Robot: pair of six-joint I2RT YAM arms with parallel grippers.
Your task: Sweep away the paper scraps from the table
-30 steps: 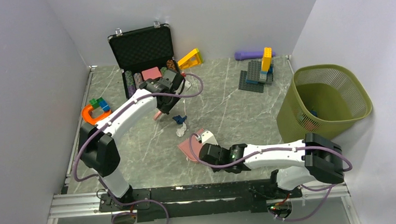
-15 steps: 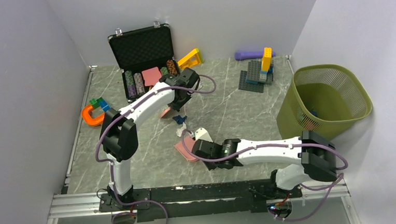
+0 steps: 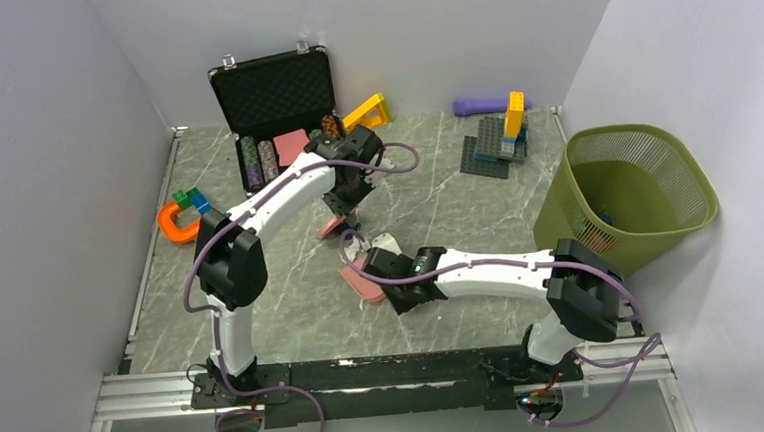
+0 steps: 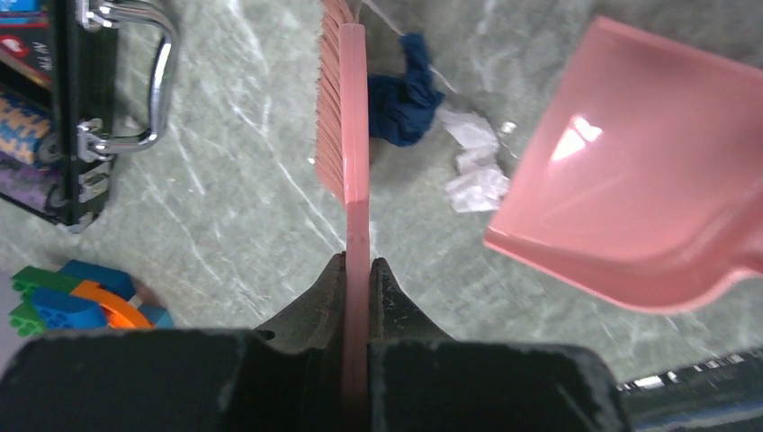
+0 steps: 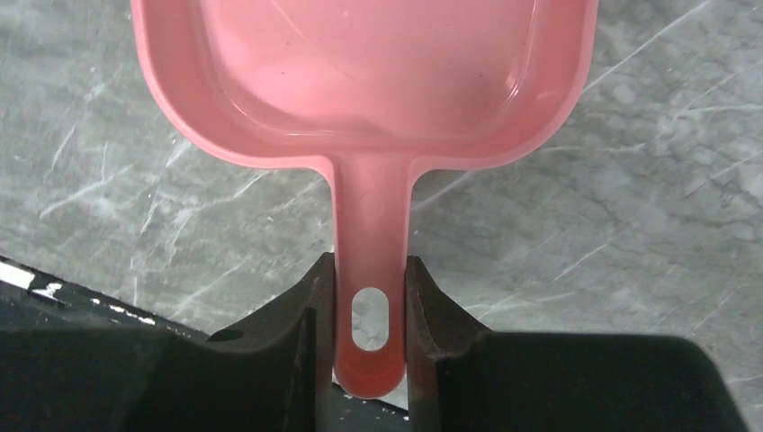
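My left gripper is shut on a pink brush, bristles pointing left in the left wrist view. A navy paper wad and a white paper wad lie on the marble table, between the brush and the mouth of a pink dustpan. My right gripper is shut on the dustpan's handle; the pan looks empty. In the top view the brush and dustpan sit close together mid-table, and the wads are partly visible between them.
A green mesh basket stands at the right. An open black case with poker chips is at the back left. An orange curved piece with bricks is at the left. A grey baseplate with bricks and a purple cylinder are at the back.
My left arm has carried the brush right and nearer, up to the scraps. My right arm has slid the dustpan slightly farther, toward the brush.
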